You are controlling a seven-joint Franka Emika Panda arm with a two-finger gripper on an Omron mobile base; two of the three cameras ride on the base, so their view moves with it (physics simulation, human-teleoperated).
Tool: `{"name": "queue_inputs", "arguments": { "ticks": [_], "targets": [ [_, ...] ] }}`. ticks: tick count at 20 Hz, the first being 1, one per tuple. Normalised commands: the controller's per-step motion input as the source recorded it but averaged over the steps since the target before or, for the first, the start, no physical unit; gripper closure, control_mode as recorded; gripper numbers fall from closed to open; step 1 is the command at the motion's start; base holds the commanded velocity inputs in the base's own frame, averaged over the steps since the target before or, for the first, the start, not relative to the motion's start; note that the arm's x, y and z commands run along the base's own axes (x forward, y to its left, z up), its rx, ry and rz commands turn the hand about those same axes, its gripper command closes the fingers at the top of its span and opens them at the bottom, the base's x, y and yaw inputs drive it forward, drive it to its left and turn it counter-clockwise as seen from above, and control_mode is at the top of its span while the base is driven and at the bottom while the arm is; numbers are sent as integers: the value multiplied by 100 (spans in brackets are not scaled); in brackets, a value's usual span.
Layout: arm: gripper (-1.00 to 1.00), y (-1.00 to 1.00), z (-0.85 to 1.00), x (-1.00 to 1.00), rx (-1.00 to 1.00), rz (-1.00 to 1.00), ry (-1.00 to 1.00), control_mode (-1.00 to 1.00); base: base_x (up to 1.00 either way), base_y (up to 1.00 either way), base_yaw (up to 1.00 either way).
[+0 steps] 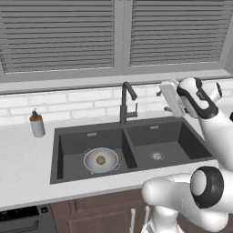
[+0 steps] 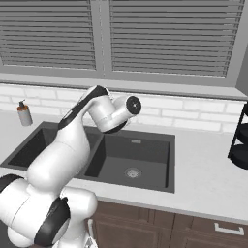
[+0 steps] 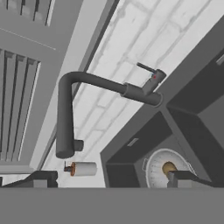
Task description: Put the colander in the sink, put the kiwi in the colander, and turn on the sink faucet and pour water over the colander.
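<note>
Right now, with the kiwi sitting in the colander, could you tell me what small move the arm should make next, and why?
Probably ease the open gripper toward the faucet lever. The kiwi already lies in the colander in the sink's left basin, no water runs, and the gripper hangs clear of the lever.

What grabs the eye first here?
The white colander sits in the left basin of the dark sink, with the brown kiwi in it. Behind the divider rises the black sink faucet, no water running. The open end effector hovers right of it.
</note>
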Motion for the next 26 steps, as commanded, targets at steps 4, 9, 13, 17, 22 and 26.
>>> {"name": "queue_inputs", "arguments": {
  "ticks": [4, 9, 13, 17, 22, 26],
  "targets": [
    [-100, 12, 0, 52, 0, 0, -4, -100, 0, 0, 0],
    [-100, 22, 0, 50, 0, 0, -3, -100, 0, 0, 0],
    [-100, 28, 0, 28, 0, 0, -5, -100, 0, 0, 0],
    [-100, 23, 0, 27, 0, 0, -6, -100, 0, 0, 0],
    [-100, 12, 0, 34, 0, 2, 0, -100, 0, 0, 0],
    [-100, 23, 0, 11, 0, 7, 0, -100, 0, 0, 0]
  ]
}}
